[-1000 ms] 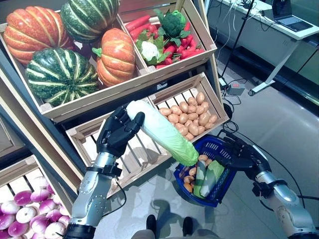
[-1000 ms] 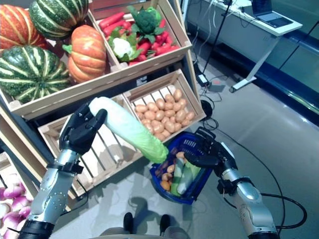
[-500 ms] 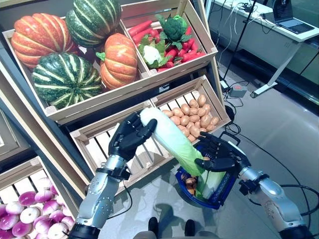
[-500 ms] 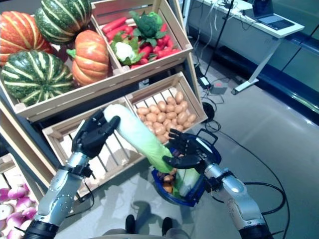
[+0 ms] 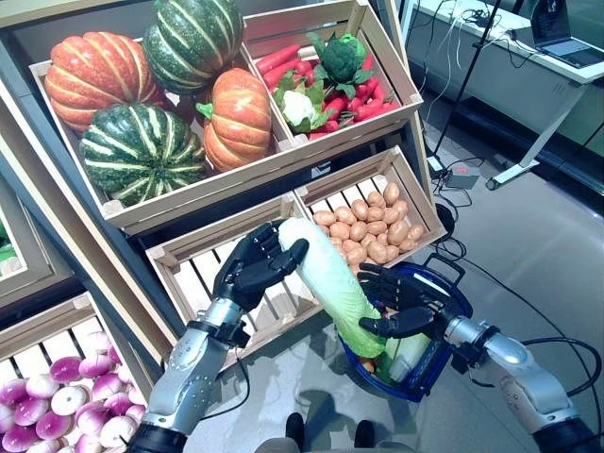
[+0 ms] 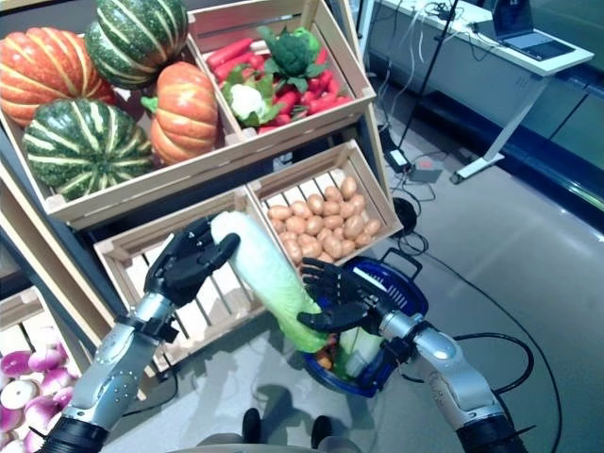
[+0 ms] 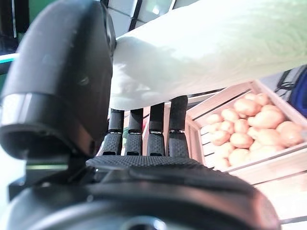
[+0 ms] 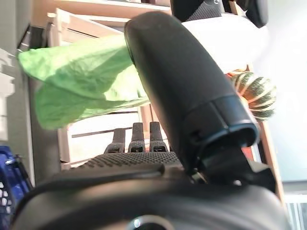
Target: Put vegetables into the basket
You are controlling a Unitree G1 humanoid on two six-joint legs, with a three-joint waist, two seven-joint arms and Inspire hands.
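L hand [image 5: 257, 269] grips the white stalk end of a long napa cabbage [image 5: 326, 283], fingers and thumb curled round it; wrist view shows the fingers [image 7: 144, 129] reaching under the pale stalk. Cabbage slants down w/ its green leafy end over the blue basket [image 5: 451, 293]. R hand [image 5: 401, 302] is at that leafy end, fingers spread and mostly straight, thumb [image 8: 192, 91] lying against the leaves; not clamped, more cupping/steadying. Basket stands below the R hand, not held by it. Inside it: green-white veg and a few small orange-brown pieces, partly hidden.

Behind the hands, a wooden slatted crate [image 5: 193, 269], and just beside it a crate of potatoes [image 5: 377, 226]. Shelf above: crate w/ orange and dark green striped pumpkins [image 5: 160, 104]; next crate w/ red peppers, broccoli [image 5: 342, 57], cauliflower. Lower L corner: bin of purple-white turnips [image 5: 52, 401].

Floor [image 5: 528, 236] is grey, smooth. Far R: white desk [image 5: 528, 57] w/ a laptop on it.
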